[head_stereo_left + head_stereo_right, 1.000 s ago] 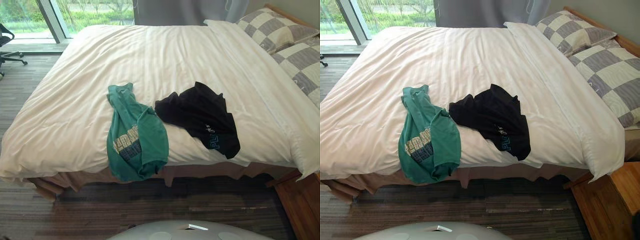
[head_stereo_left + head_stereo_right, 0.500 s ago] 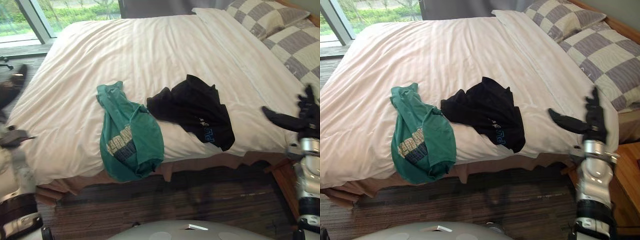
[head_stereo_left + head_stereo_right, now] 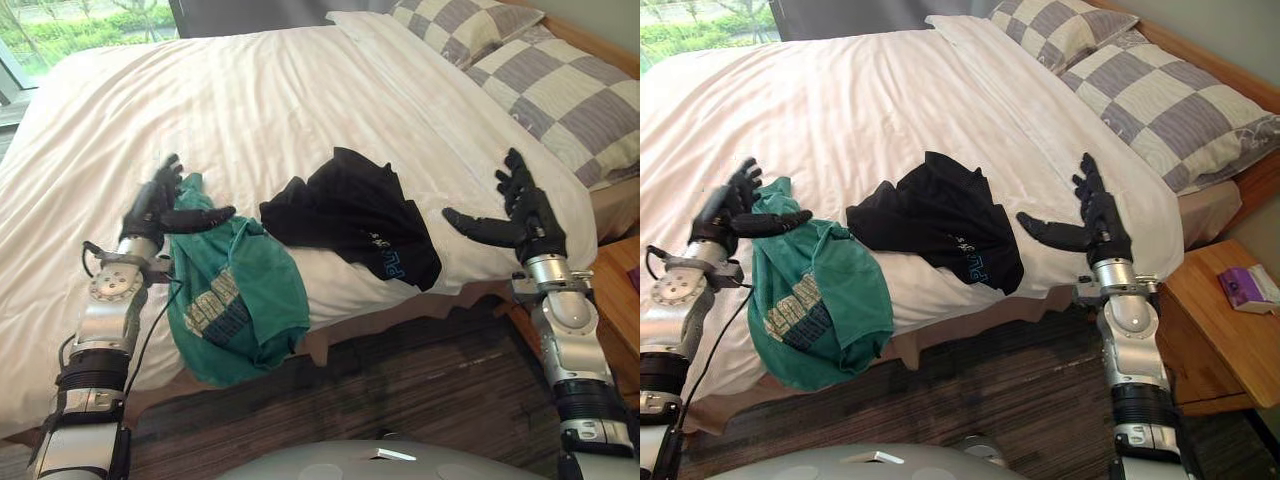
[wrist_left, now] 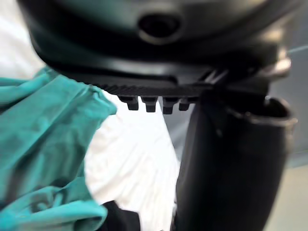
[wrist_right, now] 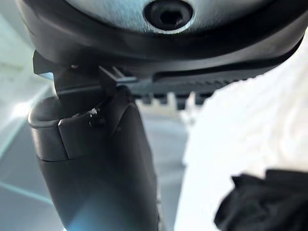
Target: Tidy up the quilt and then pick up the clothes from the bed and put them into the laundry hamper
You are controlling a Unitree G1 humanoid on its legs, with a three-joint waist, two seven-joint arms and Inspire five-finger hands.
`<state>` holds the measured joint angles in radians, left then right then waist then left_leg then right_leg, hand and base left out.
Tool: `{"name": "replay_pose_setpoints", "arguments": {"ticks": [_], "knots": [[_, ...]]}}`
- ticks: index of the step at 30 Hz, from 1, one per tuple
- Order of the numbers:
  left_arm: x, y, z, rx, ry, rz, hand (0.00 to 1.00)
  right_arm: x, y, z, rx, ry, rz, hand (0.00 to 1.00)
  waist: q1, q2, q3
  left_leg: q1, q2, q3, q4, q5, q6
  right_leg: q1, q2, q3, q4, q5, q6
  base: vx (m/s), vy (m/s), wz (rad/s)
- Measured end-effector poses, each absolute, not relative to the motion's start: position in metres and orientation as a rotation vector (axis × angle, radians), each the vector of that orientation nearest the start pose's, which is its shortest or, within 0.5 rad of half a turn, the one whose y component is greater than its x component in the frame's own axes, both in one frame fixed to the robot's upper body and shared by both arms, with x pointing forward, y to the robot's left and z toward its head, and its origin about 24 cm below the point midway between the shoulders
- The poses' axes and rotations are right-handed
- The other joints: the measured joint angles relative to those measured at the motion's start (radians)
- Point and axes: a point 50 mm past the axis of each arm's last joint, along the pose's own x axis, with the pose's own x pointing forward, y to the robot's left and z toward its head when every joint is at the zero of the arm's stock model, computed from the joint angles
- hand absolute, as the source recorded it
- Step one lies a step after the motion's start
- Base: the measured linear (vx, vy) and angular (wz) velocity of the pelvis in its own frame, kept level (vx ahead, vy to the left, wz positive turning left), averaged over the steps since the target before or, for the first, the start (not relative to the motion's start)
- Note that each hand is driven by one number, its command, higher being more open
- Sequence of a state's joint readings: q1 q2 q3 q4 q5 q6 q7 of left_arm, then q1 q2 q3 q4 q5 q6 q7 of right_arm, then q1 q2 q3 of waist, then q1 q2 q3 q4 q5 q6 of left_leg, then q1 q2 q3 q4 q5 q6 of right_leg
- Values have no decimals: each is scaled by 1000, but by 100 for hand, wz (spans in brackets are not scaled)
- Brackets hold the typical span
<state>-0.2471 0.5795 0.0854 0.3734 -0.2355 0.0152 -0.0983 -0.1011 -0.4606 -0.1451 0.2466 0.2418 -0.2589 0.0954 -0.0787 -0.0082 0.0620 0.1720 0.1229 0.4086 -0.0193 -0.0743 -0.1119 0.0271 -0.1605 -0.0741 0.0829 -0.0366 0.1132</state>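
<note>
Left hand (image 3: 152, 208) over green shirt (image 3: 240, 300), right hand (image 3: 525, 222) near black top (image 3: 345, 210), both wide and empty. The right eye view catches a purple packet (image 3: 1247, 288) on the nightstand (image 3: 1205, 335).

The bed (image 3: 1180, 50) is covered by a white quilt (image 3: 280, 110), spread across most of the mattress with soft creases. Two garments are laid on the quilt near the front edge. A green T-shirt (image 3: 235, 300) is draped over that edge (its lower part hangs below the mattress line). A black garment (image 3: 350, 215) is bunched just beside it, towards the head end. Two grey-and-cream checked pillows (image 3: 570, 95) are set side by side at the head.
</note>
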Motion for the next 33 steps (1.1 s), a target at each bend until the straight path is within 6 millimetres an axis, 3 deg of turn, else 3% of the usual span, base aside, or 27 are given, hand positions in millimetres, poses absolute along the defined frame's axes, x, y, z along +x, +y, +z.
{"name": "replay_pose_setpoints", "arguments": {"ticks": [6, 16, 17, 22, 27, 30, 32, 33], "knots": [[283, 291, 23, 346, 398, 86, 100, 255, -271, 56, -208, -67, -71, 100, -8, 10, 6, 8, 2, 26, -1, 0, 0, 11, 5, 7, -36, 44, -8, -23, -6, -9], [272, 297, 10, 526, 485, 76, 100, 248, -269, 47, -190, -21, -75, 100, -12, 29, 18, -12, 2, 17, 1, 2, 3, 16, 5, -7, -84, 88, -6, -64, -30, 2], [268, 298, 7, 528, 496, 77, 0, 246, -268, 43, -183, -3, -78, 100, -14, 31, 19, -13, 2, 16, 3, 4, 3, 16, 5, -15, -84, 89, -5, -61, -38, -1], [246, 307, -13, 632, 568, 78, 0, 236, -271, 30, -180, 69, -94, 100, -40, 40, 23, -38, 4, 0, 13, 15, 2, 4, 7, -33, -84, 89, -4, -94, -63, 4], [240, 308, -24, 690, 601, 89, 0, 237, -277, 32, -178, 71, -108, 100, -59, 50, 23, -62, 2, -4, -11, 44, 0, -27, 14, -30, -84, 89, -4, -126, -67, -1], [235, 304, -34, 693, 625, 116, 0, 250, -284, 53, -213, 14, -88, 100, -71, 64, 39, -91, -4, -6, -42, 70, 2, -67, 15, -16, -83, 91, 5, -152, -53, -5], [235, 302, -35, 694, 610, 143, 0, 270, -288, 81, -260, -58, -67, 100, -77, 74, 67, -126, -11, -4, -71, 97, 0, -117, 15, -1, -81, 87, 21, -166, -42, -3], [238, 301, -33, 698, 583, 169, 0, 285, -291, 104, -290, -115, -62, 100, -82, 76, 109, -142, -9, -9, -71, 116, 7, -132, 17, 1, -79, 91, 28, -188, -65, 9]]}}
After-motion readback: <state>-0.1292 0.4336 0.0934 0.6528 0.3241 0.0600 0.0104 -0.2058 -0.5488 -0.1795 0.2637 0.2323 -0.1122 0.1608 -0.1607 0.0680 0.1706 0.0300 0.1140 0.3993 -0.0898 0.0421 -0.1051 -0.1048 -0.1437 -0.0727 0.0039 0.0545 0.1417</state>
